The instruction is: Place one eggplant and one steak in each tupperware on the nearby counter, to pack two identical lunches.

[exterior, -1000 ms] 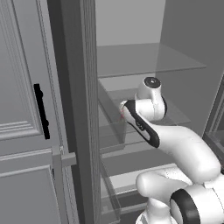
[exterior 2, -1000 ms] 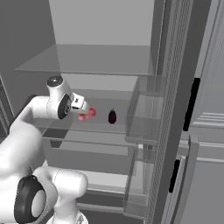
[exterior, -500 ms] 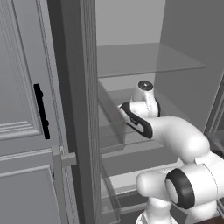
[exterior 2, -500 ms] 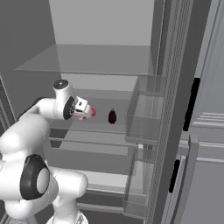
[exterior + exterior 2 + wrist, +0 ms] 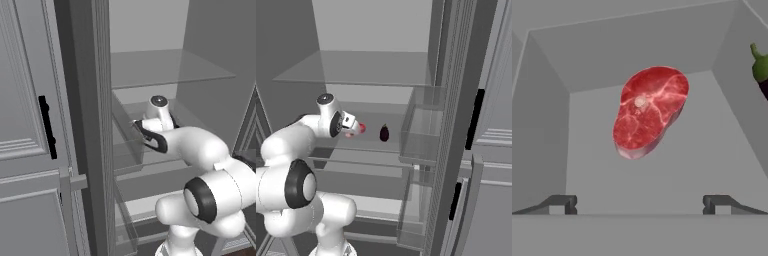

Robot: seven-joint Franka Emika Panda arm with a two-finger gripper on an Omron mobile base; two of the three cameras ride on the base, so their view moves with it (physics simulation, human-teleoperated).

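Observation:
A raw red steak point(image 5: 649, 112) lies on the grey fridge shelf point(image 5: 662, 170), straight ahead of my gripper point(image 5: 639, 205). The two fingertips stand wide apart, open, with nothing between them and short of the meat. A dark purple eggplant point(image 5: 760, 70) with a green stalk sits at the right edge of the hand view. From the right base view the gripper point(image 5: 352, 130) is inside the fridge, just left of the steak point(image 5: 361, 128), and the eggplant point(image 5: 384, 133) stands a little further right. The tupperware and the counter are out of view.
Glass shelves point(image 5: 371, 70) span the open fridge above and below my arm. A clear door bin point(image 5: 423, 132) hangs close on the right. The grey door with a black handle point(image 5: 47, 127) and its thick edge point(image 5: 95, 125) stand to the left.
My arm has reached a little deeper along the shelf, bringing the hand nearer the steak. The jaws have stayed wide apart. The steak and eggplant have not moved.

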